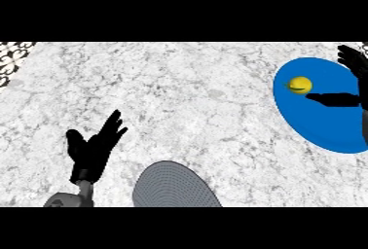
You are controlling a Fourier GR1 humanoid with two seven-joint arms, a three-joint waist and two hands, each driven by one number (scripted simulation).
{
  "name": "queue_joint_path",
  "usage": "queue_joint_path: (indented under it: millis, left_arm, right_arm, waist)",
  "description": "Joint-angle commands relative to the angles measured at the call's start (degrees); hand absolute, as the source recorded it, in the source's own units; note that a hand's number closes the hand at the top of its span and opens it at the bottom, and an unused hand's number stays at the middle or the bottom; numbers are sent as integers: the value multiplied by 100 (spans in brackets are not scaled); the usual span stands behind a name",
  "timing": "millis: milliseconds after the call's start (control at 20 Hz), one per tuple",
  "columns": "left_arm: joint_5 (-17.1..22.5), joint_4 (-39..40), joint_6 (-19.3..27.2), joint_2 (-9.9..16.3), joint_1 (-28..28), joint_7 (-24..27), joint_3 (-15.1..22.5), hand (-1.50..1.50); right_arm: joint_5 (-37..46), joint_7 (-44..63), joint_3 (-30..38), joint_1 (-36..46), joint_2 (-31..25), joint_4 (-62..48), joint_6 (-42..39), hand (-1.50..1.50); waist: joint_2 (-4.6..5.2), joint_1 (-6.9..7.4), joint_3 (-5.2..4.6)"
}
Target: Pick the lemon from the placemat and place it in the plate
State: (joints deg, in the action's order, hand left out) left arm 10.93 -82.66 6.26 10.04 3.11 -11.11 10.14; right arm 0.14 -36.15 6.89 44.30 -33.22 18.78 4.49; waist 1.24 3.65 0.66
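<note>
A broad white-and-grey speckled marble counter point(187, 107) fills nearly everything I can see, with a strip of black-and-white patterned surface point(14, 56) showing at its far left corner. On the right side lies a blue oval placemat point(316, 126), and the small round yellow lemon point(300, 85) sits on it near its upper left part. At the near edge, left of centre, a grey ribbed round plate point(176, 187) rests with nothing in it, well apart from the placemat. The right hand point(352, 78) is at the right edge over the placemat, fingers and thumb spread apart, the thumb just beside the lemon, not closed on it. The left hand point(93, 146) stands open, fingers up, beside the plate.
</note>
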Motion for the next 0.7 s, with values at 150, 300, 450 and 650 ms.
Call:
queue_joint_path:
  millis: [150, 300, 450, 650]
  left_arm:
    - [-141, 71, 90, -166, -162, -42, 169, 0]
    - [-37, 122, -103, -43, -325, 78, 58, 0]
    - [77, 226, -105, -3, -37, -80, -145, 0]
    - [88, 197, -169, 73, -187, -125, -182, 0]
  right_arm:
    - [-550, -367, 696, 196, -290, -747, -731, -150]
    - [-662, -386, 775, -49, -791, -874, -1854, -150]
    - [-637, -558, 744, -205, -975, -937, -2620, -150]
    - [-455, -1028, 592, -643, -1270, -936, -3398, -150]
  waist:
    - [24, -15, -32]
    - [4, -82, -34]
    - [1, -134, -35]
    - [-22, -171, -37]
